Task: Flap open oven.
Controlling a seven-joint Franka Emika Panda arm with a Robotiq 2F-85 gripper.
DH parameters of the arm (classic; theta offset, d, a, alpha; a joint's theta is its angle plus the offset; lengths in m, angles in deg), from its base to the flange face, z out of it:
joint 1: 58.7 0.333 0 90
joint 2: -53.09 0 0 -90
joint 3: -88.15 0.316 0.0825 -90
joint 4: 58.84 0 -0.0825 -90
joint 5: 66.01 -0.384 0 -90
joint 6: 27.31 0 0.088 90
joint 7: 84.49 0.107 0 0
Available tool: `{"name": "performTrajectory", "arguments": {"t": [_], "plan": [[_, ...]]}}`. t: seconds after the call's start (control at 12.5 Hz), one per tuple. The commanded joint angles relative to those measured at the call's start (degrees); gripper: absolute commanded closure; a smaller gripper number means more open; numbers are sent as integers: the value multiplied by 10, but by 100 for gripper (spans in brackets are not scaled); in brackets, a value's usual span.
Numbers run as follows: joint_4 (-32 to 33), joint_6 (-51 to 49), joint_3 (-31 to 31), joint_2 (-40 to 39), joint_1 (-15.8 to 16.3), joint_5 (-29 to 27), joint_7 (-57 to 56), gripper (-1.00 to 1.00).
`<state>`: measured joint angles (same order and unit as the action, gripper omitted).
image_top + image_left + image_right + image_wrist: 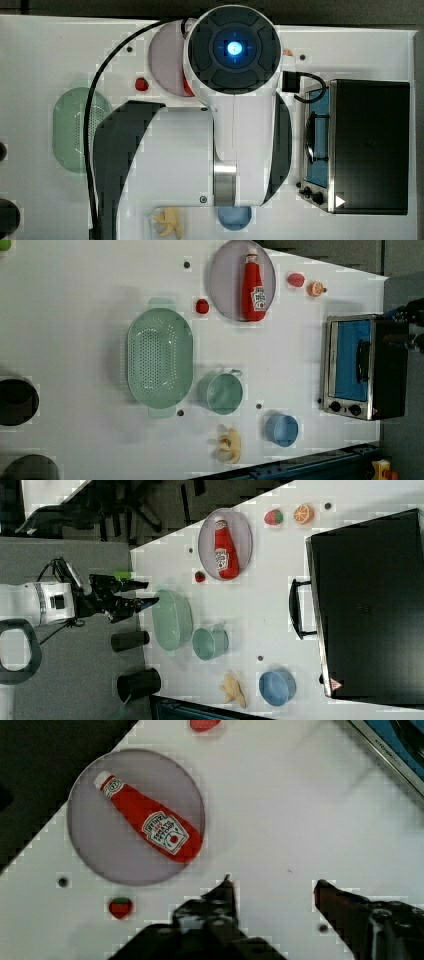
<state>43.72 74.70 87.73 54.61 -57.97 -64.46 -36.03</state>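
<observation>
The oven [365,367] is parked at one end of the bench [75,315], door shut, bar handle [296,608] facing inward — easy to hook. The gripper [272,887] is held well back, jaws spread, nothing pinched — probably pre-approach.

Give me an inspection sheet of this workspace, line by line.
Surface: white table, small dark holes.
Job's things: oven, door shut, handle free.
Clutter: ketchup bottle lying on grey plate; green colander; green cup; blue cup; banana; toy fruit.
Grippers: gripper open, empty, above bare table.
Cables: black cable along the arm.
Surroundings: dark cylinders on the table.
</observation>
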Motion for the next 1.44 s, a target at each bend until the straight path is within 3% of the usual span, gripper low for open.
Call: {"name": "performTrajectory", "arguments": {"t": [0.08, 0.24, 0.56, 0.64, 1.12, 1.2, 1.44], "plan": [[74, -84, -16, 149, -19, -8, -19, -58], [74, -84, -16, 149, -19, -8, -19, -99], [74, -84, -16, 149, -19, -8, -19, -100], [74, -84, -16, 149, -19, -8, -19, -90], [83, -85, -25, 149, -21, -7, -19, 54], [90, -84, -28, 148, -21, -7, -19, 65], [120, -80, -41, 142, -22, 2, -47, 65]]}}
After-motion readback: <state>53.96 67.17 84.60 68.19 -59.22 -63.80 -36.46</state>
